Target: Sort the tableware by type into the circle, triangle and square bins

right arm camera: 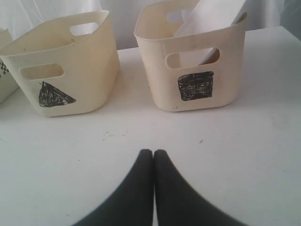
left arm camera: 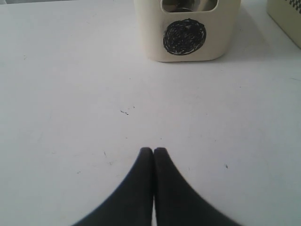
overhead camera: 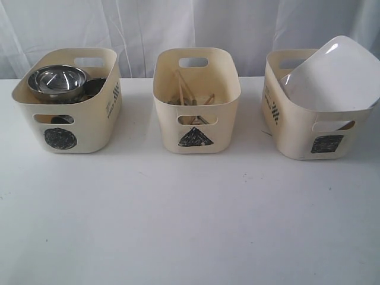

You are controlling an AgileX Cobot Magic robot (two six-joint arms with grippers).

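Three cream bins stand in a row on the white table. The circle bin [overhead camera: 89, 119] [left arm camera: 221, 33] at the left holds a steel bowl [overhead camera: 57, 81] on top of other dark steel pieces. The triangle bin [overhead camera: 228, 101] [right arm camera: 94, 70] in the middle holds pale wooden chopsticks [overhead camera: 183, 90] and other cutlery. In the square bin [overhead camera: 297, 136] [right arm camera: 230, 61] at the right, the large white square plate [overhead camera: 335, 74] [right arm camera: 211, 14] leans tilted. Neither arm shows in the exterior view. My left gripper [left arm camera: 153, 150] is shut and empty in front of the circle bin. My right gripper [right arm camera: 153, 152] is shut and empty before the triangle and square bins.
White curtain [overhead camera: 190, 24] hangs behind the bins. The white table [overhead camera: 190, 219] stretches in front of them with only small dark specks on it.
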